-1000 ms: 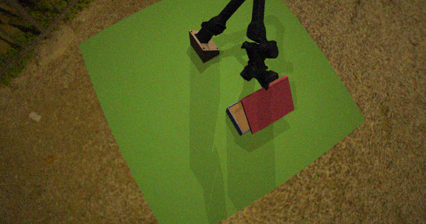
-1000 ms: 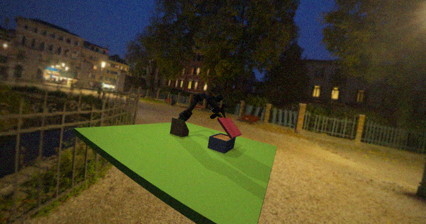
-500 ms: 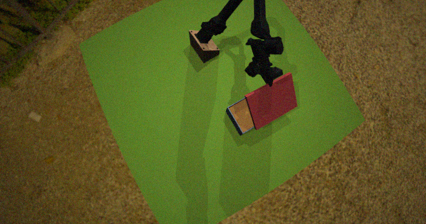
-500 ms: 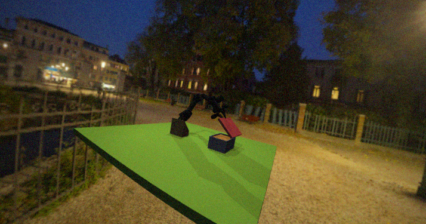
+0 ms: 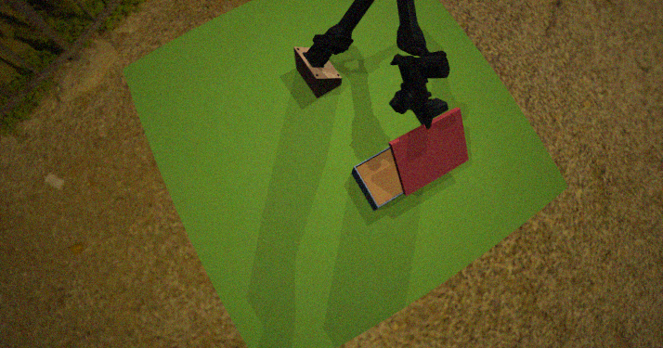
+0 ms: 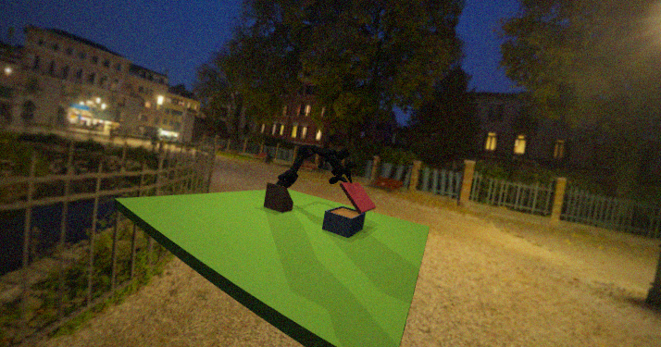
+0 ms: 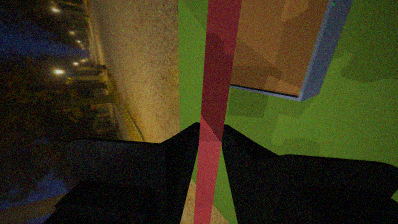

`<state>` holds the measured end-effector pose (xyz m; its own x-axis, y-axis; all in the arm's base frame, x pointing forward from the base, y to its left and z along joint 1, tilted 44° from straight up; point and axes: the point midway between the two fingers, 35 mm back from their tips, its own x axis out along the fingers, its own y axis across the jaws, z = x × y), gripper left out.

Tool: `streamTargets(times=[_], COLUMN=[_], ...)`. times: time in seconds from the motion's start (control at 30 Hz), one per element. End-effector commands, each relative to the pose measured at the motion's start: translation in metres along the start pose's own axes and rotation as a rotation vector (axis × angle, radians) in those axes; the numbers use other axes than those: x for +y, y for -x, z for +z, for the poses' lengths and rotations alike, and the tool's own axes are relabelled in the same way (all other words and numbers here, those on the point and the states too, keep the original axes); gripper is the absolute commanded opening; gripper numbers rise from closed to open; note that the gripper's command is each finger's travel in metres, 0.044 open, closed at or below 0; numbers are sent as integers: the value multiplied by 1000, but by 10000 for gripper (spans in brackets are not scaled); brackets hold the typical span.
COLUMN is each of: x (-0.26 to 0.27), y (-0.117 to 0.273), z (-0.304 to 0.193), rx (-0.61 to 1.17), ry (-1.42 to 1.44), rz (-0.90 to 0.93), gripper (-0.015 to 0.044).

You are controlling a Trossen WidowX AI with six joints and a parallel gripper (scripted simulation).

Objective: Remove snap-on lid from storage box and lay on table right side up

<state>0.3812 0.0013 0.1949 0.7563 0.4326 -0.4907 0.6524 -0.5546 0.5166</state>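
Note:
The red lid (image 5: 434, 153) (image 6: 358, 197) (image 7: 218, 65) is off the box and held in the air, steeply tilted, its upper edge at the gripper. In the top view it covers the right part of the box from view. My gripper (image 5: 427, 125) (image 6: 350, 181) (image 7: 210, 128) is shut on the lid's edge, one finger on each side of it. The dark blue storage box (image 5: 365, 188) (image 6: 342, 225) (image 7: 325, 50) stands upright and open on the green table, its tan inside showing. Whether the lid's low edge touches the box cannot be told.
The green table (image 5: 209, 161) (image 6: 231, 234) carries the arm's brown base block (image 5: 318, 86) (image 6: 278, 198), which stands left of the box in the top and exterior views. The table's right edge lies beyond the lid in the top view.

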Motion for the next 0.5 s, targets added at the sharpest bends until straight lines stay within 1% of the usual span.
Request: streamTargets(times=[0.0, 0.47], x=[6, 4], y=[5, 8], z=[-14, -42], rx=[4, 5], ry=[12, 11], rz=[23, 24], gripper=[0, 0])
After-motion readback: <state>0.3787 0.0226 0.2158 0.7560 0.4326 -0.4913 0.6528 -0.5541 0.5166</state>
